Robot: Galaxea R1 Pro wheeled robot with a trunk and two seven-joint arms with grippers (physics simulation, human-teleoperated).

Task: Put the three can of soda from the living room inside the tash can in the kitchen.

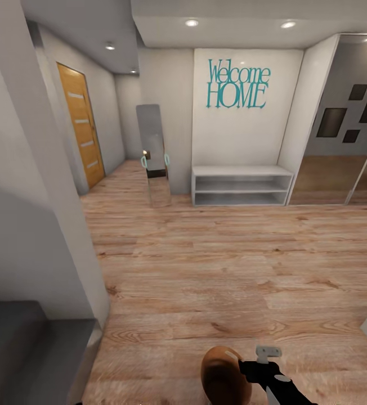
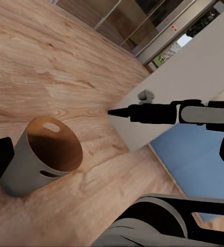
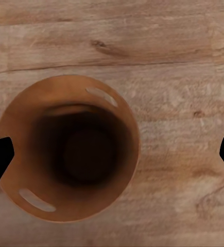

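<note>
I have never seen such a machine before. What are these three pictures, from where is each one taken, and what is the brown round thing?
These are simulator renders from a wheeled robot with two arms. The big picture comes from a camera on its head: a hallway with a wood floor, a "Welcome HOME" sign, a white shelf bench and an orange door. The other two come from cameras near each gripper.

The brown round thing is the trash can: pale outside, brown inside, with handle slots. The right wrist camera looks straight down into it; it looks empty. The left wrist view shows it tilted beside the black right arm. Whether that gripper holds the bin, I cannot tell. No soda cans are visible.
</note>
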